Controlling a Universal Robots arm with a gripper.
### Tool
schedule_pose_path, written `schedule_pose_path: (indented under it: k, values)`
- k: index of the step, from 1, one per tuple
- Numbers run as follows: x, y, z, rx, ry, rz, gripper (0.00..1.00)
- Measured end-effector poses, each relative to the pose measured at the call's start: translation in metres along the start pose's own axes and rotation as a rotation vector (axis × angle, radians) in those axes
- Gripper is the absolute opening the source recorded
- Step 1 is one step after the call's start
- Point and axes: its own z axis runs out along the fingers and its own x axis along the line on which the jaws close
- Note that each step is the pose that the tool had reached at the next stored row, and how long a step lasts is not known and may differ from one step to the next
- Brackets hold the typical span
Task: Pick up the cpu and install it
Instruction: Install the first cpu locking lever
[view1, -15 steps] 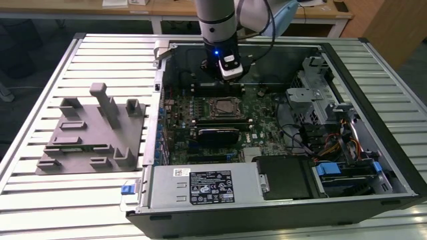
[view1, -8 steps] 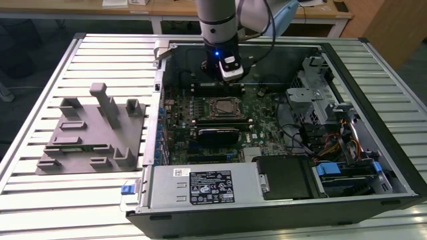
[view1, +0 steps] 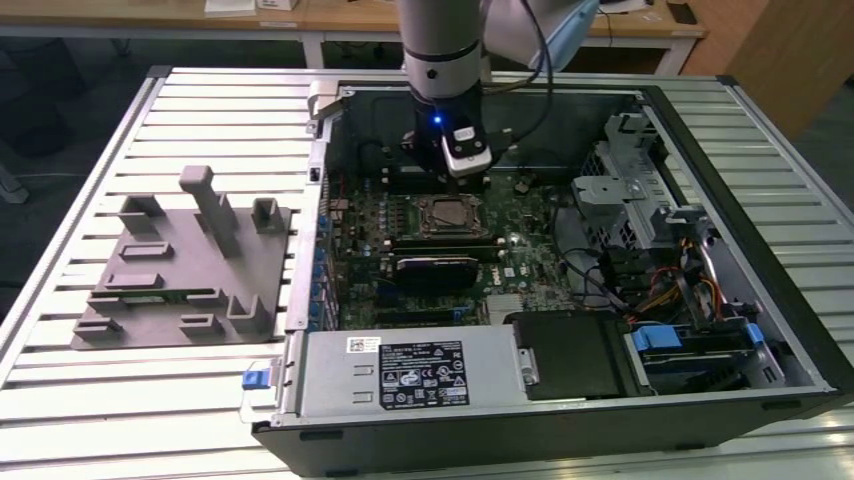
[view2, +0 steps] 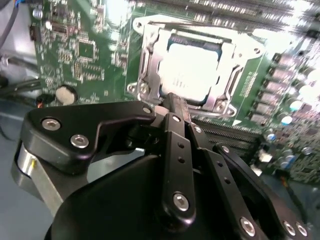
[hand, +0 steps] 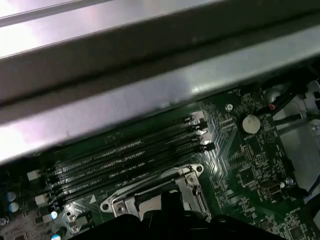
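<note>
Sitting in one socket (view2: 150, 75), one cpu (view2: 192, 70) below the tool (view2: 172, 102).

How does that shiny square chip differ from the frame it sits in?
The cpu is flat, smooth and bright silver; the socket frame around it is duller metal with screws and cutouts. The cpu fills the middle; the frame borders it. Both are square and lie flat on the green motherboard.

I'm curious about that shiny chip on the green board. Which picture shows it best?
The second wrist view: the chip sits bright and close inside its metal socket frame. The exterior view shows it small and far off. The first wrist view catches the frame's edge.
</note>
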Motion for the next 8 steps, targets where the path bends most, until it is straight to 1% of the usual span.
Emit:
schedule_pose_path:
  k: [3,5,7,8]
  values:
    - [-0.0031,-0.0052,0.0001,0.0051,0.0126,0.000,0.11]
    - [-0.0047,-0.0073,0.0004,0.0102,0.0229,0.001,0.11]
    - [-0.0063,-0.0084,0.0009,0.0172,0.0363,0.001,0.11]
    - [-0.0067,-0.0087,0.0011,0.0222,0.0426,0.001,0.11]
